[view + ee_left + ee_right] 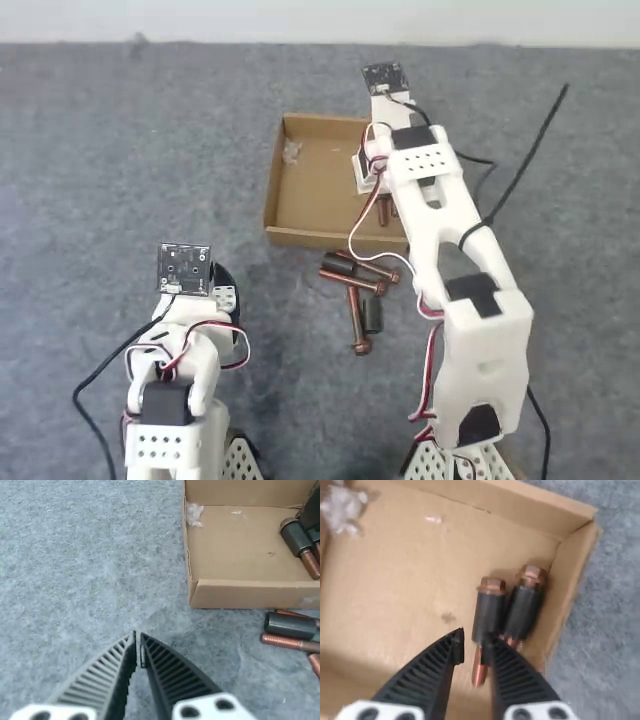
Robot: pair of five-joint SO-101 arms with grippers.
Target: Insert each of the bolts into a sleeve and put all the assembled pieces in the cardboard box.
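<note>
High view: one arm over the box, the other held back

Standing by the counter [120, 140], with its grey carpet-like cover, I see the cardboard box [315, 195] lying open towards the far side. The right arm [440, 215] stretches across the box's near wall, its wrist above the side of the box farther from the left arm [175, 385]. That arm sits folded at the near left, well apart from the box.

From the right wrist view, two assembled pieces [490, 614] lie side by side and touching on the box floor near a corner. The outer one [524, 609] is just beside the wall. Each is a dark sleeve with a copper hex head at one end. The right arm's jaws stand a little apart, one on each side of the inner piece's bare copper shank [479, 669]. A strip of cardboard shows between the shank and one jaw, so they are not clamped on it. A scrap of white fluff [341, 504] lies in another corner, well apart from the pieces.

The left arm's jaws are drawn together, holding nothing, over bare counter near a corner of the box.

Just outside the near wall, loose bolts [358, 318] and a dark sleeve [372, 314] lie in a small cluster between the two arms. The left wrist view catches another sleeve [290, 625] there with a copper bolt [285, 641] just beside it.
</note>
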